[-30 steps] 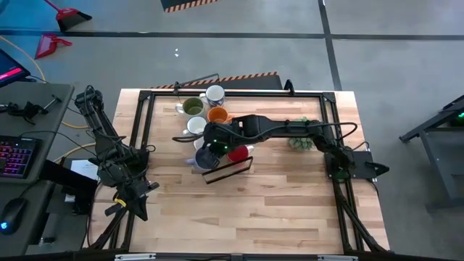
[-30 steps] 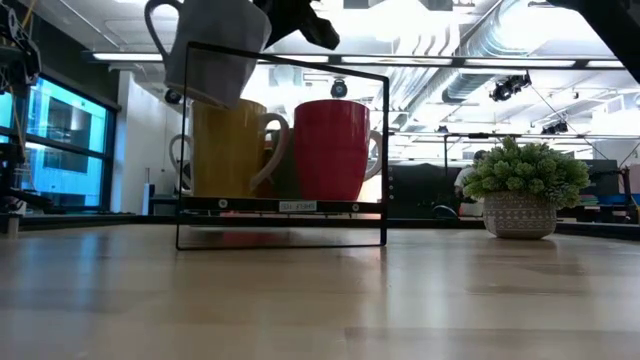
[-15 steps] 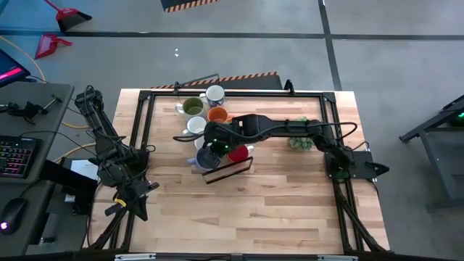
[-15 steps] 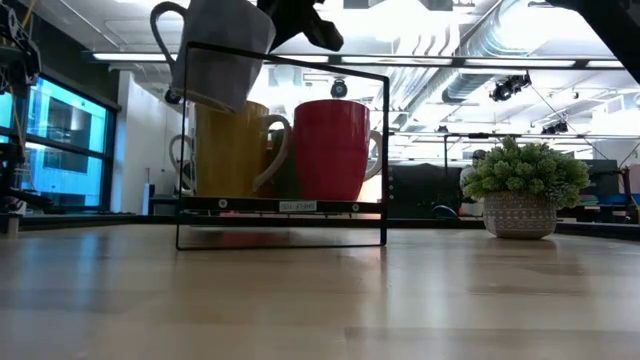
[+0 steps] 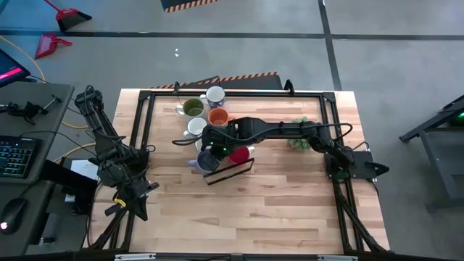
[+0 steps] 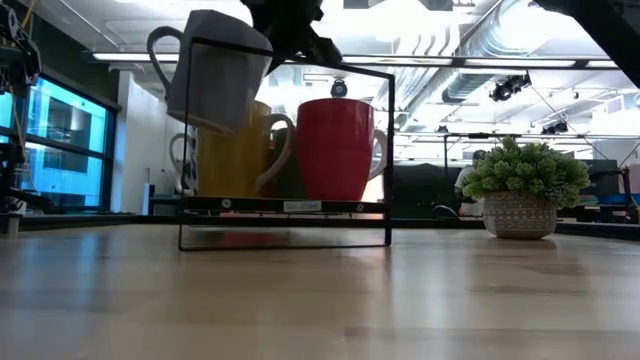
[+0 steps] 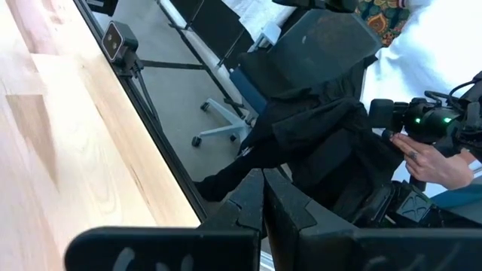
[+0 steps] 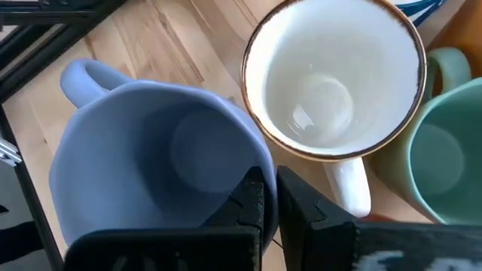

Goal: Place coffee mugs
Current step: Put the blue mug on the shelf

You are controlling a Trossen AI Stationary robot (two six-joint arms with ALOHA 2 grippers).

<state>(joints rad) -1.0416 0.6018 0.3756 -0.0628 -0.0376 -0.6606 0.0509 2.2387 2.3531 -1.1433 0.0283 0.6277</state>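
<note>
My right gripper [image 8: 273, 188] is shut on a pale blue mug [image 8: 151, 165], which hangs tilted over the left end of a black wire rack [image 6: 285, 205] in the low view. A red mug [image 6: 335, 150] and a yellowish mug [image 6: 232, 150] stand at the rack. Behind, an olive green mug [image 5: 192, 107], two white mugs [image 5: 214, 94] [image 5: 196, 125] and an orange mug [image 5: 217, 114] stand on their bases on the table. A teal mug [image 8: 444, 158] shows in the right wrist view. My left gripper [image 7: 263, 207] is shut, parked at the table's left edge [image 5: 134, 196]. My right gripper pinches the blue mug's rim [image 8: 252, 162], on the side away from the handle [image 8: 83, 75]; one finger [image 8: 252, 199] is inside the mug and the other [image 8: 301, 207] outside. The fingers come from above. The mug [image 6: 215, 70] is lifted clear of the table and tilted, handle outward.
A spiky green potted plant [image 6: 525, 185] stands toward the table's right side. A black frame [image 5: 145, 109] runs round the table's edge. Bare wood lies across the near half [image 5: 246, 210]. A person's hand [image 7: 429, 162] shows beyond the table.
My right gripper has come down a little with the blue mug, still shut on it. The mug, whose top was cut off by the low view's upper edge, now shows whole, lower against the rack's upper left corner and still tilted.
</note>
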